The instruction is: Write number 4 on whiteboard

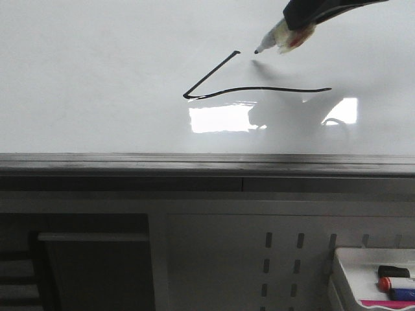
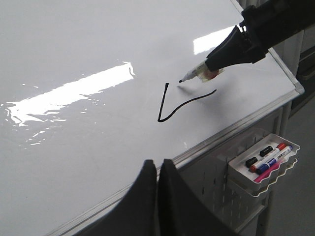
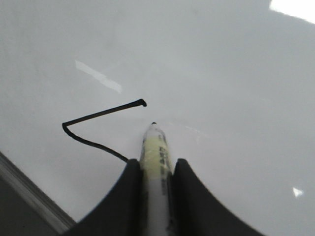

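The whiteboard [image 1: 97, 78] [image 2: 74, 49] [image 3: 221, 73] fills most of every view. On it is a black marker line [image 1: 259, 89] [image 2: 162, 103] [image 3: 103, 113]: a slanted stroke that turns at a sharp corner into a long horizontal bar. My right gripper [image 1: 301, 23] [image 2: 221, 56] [image 3: 155, 164] is shut on a marker pen [image 1: 279, 37] [image 2: 199, 73] [image 3: 156, 147]. The pen's tip points down, close over the board, just right of the slanted stroke's top end. My left gripper [image 2: 158, 163] is shut on nothing, above the board's near edge.
A grey metal edge [image 1: 194, 162] runs along the board's front. Below it is a white perforated panel [image 1: 279, 259]. A white tray [image 1: 343, 259] [image 2: 236, 167] with several capped markers hangs on that panel at the right.
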`<control>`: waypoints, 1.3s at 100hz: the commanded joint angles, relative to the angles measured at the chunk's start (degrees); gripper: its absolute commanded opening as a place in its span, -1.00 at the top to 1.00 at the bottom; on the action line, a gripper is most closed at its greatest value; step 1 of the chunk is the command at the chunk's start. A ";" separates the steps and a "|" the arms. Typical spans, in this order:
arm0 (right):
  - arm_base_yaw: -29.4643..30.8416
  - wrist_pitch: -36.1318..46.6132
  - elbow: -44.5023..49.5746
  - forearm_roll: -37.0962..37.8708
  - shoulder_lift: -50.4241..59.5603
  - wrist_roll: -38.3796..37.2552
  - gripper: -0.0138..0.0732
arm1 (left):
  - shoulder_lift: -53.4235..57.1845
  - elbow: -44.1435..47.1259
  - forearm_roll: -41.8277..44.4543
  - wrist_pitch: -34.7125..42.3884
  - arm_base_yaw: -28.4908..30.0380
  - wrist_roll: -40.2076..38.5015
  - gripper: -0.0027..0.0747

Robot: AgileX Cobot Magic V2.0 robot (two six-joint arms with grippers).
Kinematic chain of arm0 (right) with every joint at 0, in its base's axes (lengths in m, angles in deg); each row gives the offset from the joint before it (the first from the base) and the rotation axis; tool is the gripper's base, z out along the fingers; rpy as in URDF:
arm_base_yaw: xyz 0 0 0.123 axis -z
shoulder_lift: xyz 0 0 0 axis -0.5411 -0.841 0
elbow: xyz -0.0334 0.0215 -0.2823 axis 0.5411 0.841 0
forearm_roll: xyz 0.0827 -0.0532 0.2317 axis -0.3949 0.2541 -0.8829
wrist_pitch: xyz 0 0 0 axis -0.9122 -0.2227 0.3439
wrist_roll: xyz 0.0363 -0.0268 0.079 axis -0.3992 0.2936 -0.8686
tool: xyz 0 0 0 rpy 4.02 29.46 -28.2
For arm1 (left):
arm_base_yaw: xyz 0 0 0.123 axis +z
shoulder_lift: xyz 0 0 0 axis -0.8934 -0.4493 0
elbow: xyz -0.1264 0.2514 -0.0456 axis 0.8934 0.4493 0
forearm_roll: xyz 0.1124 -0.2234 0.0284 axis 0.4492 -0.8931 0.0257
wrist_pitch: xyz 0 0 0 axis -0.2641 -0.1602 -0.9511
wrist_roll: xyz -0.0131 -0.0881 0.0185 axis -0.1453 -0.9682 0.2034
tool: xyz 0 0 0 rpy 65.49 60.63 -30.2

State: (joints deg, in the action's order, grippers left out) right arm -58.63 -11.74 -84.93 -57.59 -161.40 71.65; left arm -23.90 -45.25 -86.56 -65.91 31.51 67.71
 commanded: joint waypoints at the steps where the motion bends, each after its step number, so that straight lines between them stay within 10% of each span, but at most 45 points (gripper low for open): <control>1: 0.08 5.92 -2.05 -0.14 0.27 0.09 0.79 | -0.56 -1.26 -1.18 4.66 0.11 -0.46 0.98; 54: -2.16 -8.81 -0.14 -2.67 -1.50 0.09 0.78 | -0.56 -1.26 -1.18 4.66 0.11 -0.46 0.98; 104: -8.39 -1.84 4.13 -3.00 1.72 0.09 0.78 | -0.56 -1.26 -1.30 4.40 0.11 -0.46 0.97; 130: -17.18 -5.17 4.13 -2.09 10.00 5.20 0.79 | -8.23 -1.82 -1.46 3.59 0.11 -0.46 0.12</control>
State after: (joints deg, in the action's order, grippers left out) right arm -73.13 -17.38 -79.18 -60.20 -153.94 73.45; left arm -27.37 -45.25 -86.78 -65.79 31.51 67.71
